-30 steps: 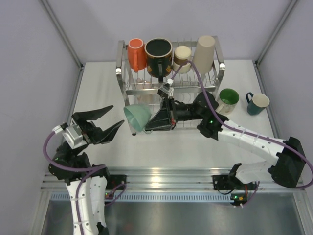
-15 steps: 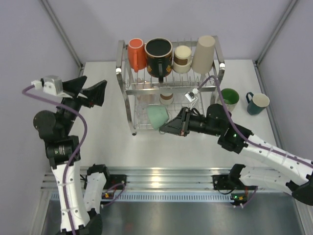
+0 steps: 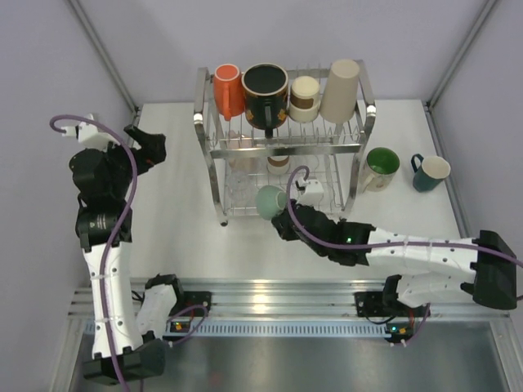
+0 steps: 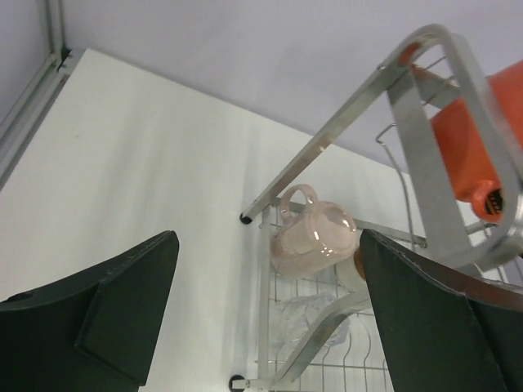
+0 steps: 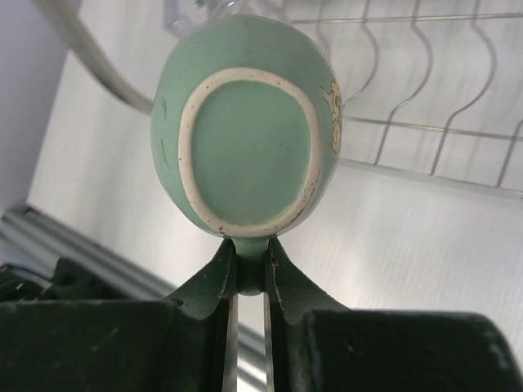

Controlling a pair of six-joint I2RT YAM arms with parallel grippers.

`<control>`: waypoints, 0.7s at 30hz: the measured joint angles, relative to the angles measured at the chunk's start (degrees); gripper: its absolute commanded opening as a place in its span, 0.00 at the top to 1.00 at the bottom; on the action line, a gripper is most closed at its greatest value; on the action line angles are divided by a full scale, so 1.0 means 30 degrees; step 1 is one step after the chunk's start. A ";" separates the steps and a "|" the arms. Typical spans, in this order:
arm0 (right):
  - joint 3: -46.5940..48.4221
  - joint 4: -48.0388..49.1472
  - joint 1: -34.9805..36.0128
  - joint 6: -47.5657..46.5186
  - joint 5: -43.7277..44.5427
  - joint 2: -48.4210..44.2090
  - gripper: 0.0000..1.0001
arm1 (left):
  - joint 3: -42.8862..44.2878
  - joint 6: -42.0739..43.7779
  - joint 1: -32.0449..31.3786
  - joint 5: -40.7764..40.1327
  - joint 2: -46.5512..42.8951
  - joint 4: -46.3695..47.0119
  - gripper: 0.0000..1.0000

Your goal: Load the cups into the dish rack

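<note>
**Q:** Mint-green cup (image 5: pixel 249 155), who has it?

**Me:** My right gripper (image 5: pixel 249 263) does. Its jaws are pinched nearly together on the cup's handle. The cup's pale-ringed base faces my wrist camera.

**Q:** Where is that cup?

**Me:** At the front of the dish rack (image 3: pixel 278 149), towards its left side and level with the lower tier. The wavy wires are just behind it. I cannot tell whether it touches them.

**Q:** And your other arm?

**Me:** My left gripper (image 3: pixel 147 149) is raised over the left side of the desk (image 3: pixel 172 204), well apart from the rack. Its jaws are spread wide with nothing between them. It looks towards the rack's left end.

**Q:** What sits in the rack?

**Me:** Four stand in a row on the top tier: an orange mug (image 3: pixel 227 88), a big black mug (image 3: pixel 265 91), a brown-cream paper cup (image 3: pixel 305 98) and a tall beige cup (image 3: pixel 341 88). On the lower tier there is a pink cup (image 4: pixel 315 241) by the far-left post. A clear cup (image 4: pixel 298 322) is just in front of it.

**Q:** Anything outside it?

**Me:** A green mug (image 3: pixel 381 167) and a teal mug (image 3: pixel 431 172) stand on the desk to the right of the rack, side by side.
</note>
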 measured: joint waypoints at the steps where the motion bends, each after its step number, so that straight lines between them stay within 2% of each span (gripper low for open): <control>1: 0.0233 -0.0102 0.0000 0.0066 0.0794 0.0546 1.00 | 0.0189 -0.0015 0.0000 -0.0342 0.0270 -0.0342 0.02; 5: 0.1479 -0.0641 -0.0007 -0.0058 0.3228 0.2623 1.00 | 0.0525 -0.0204 0.0015 -0.1341 0.1494 -0.1392 0.02; 10: 0.3075 -0.0736 -0.0015 -0.0670 0.4750 0.4634 1.00 | 0.0525 -0.0787 0.0117 -0.1384 0.2907 -0.2375 0.02; 21: 0.3905 -0.0838 -0.0984 -0.2062 0.5931 0.7023 1.00 | -0.0007 -0.1056 0.0452 -0.1224 0.2987 -0.2703 0.02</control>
